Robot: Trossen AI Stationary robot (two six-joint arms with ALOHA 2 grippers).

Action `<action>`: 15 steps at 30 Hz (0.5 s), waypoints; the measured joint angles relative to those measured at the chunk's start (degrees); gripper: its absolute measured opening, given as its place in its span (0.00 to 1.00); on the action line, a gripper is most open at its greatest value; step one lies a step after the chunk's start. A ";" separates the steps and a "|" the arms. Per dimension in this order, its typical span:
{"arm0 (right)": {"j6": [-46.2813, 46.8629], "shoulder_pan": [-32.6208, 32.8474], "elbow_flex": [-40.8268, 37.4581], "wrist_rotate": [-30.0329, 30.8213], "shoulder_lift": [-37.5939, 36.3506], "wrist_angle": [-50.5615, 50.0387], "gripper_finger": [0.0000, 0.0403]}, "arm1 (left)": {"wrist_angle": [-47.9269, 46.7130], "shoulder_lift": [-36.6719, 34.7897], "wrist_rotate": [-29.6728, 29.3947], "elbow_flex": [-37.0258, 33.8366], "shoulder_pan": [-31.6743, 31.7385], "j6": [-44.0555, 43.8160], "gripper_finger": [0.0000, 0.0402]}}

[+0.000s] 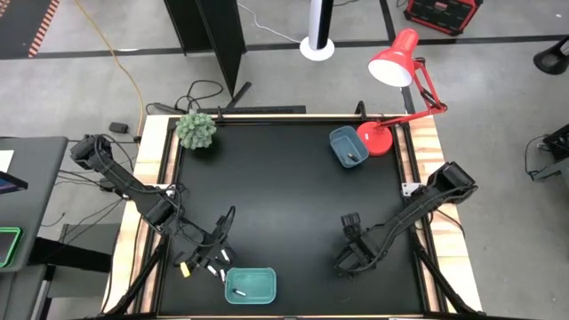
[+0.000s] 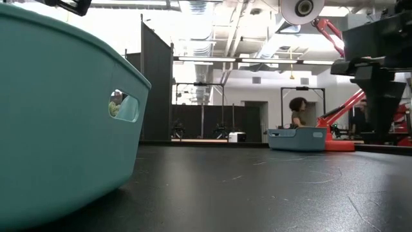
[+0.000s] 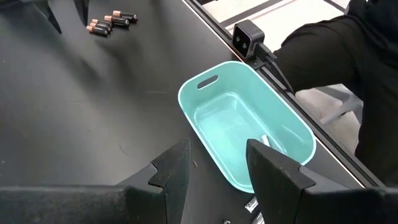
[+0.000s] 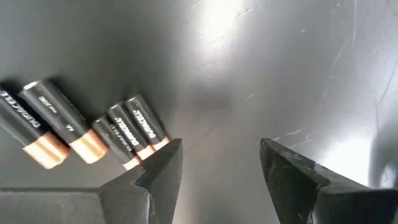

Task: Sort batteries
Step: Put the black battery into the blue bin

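Note:
Several dark batteries with copper ends [image 4: 93, 127] lie side by side on the black table, just beside one finger of my right gripper [image 4: 221, 149]. That gripper points down over bare table, open and holding nothing. The left wrist view also shows these batteries [image 3: 111, 22], far off. My left gripper [image 3: 217, 149] hovers open above the near end of the teal tray [image 3: 245, 124], at the table's near edge. A whitish battery [image 3: 265, 141] lies on the tray's floor. Another whitish one [image 3: 252, 204] lies on the table below the left fingers.
A blue tray [image 1: 347, 147] stands at the far right beside a red desk lamp [image 1: 396, 62]. A small green plant [image 1: 196, 130] sits at the far left corner. A small camera [image 3: 247, 36] sits on the near table edge. A person [image 2: 297, 111] stands in the room behind.

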 joint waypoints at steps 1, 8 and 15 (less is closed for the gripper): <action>0.31 0.43 0.00 0.01 0.00 -0.08 0.57 | 0.00 0.00 0.02 0.00 0.00 0.09 0.38; 0.98 2.57 0.00 -0.66 0.00 0.76 0.57 | 0.04 0.00 0.04 0.00 0.00 0.29 0.38; 0.75 2.39 -0.01 -0.99 0.00 2.09 0.57 | 0.22 0.00 0.07 0.00 0.00 0.79 0.38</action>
